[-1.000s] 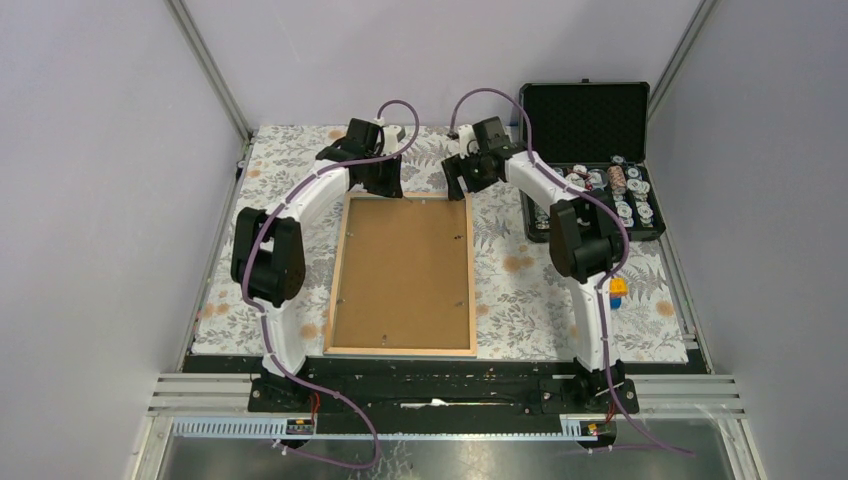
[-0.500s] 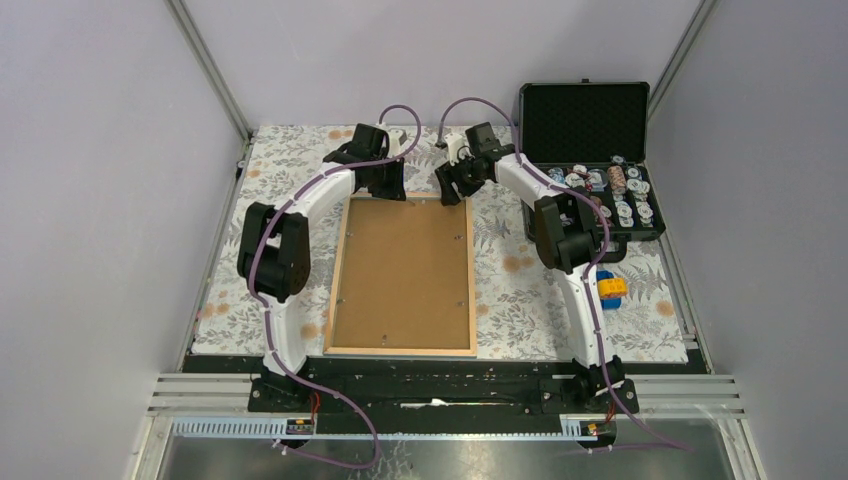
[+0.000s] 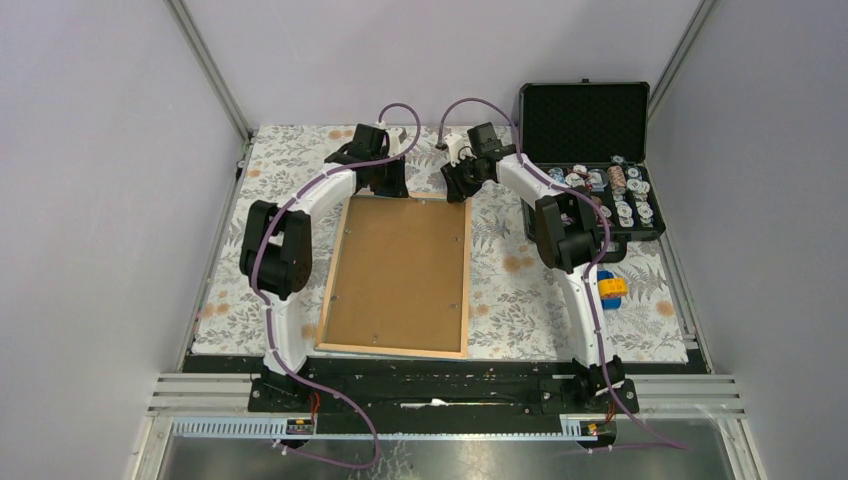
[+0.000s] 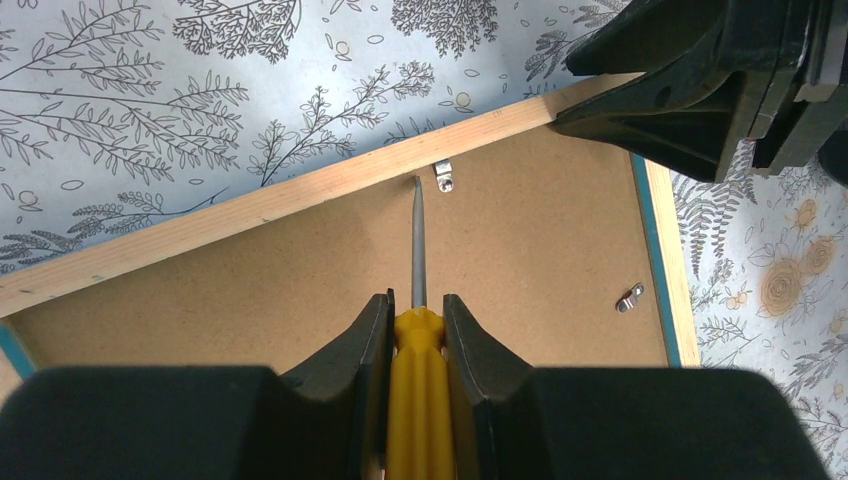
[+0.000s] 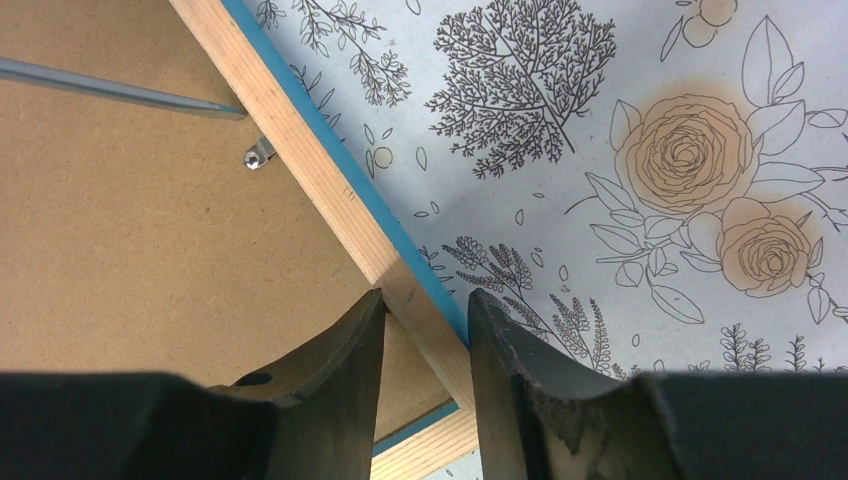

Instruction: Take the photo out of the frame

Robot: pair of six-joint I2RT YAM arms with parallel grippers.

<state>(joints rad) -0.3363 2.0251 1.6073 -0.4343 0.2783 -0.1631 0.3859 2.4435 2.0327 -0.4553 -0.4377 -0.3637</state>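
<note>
The frame (image 3: 392,349) lies face down on the floral cloth, its brown fibreboard backing (image 3: 400,270) upward, so the photo is hidden. My left gripper (image 3: 392,185) is at the far edge, shut on a yellow-handled screwdriver (image 4: 418,400). The screwdriver's tip rests against the inside of the pale wood rim (image 4: 300,195), beside a small metal clip (image 4: 444,177). My right gripper (image 5: 425,298) is shut on the frame's rim (image 5: 300,140) near its far right corner. A second clip (image 4: 629,297) sits by the right rim.
An open black case (image 3: 585,120) with several small round items (image 3: 610,190) stands at the back right. A small blue and orange object (image 3: 610,288) lies by the right arm. The cage's metal posts border the table.
The frame has swung: its near end moved left and it now lies askew. Both grippers have drawn in a little at the far edge, the right one at the corner.
</note>
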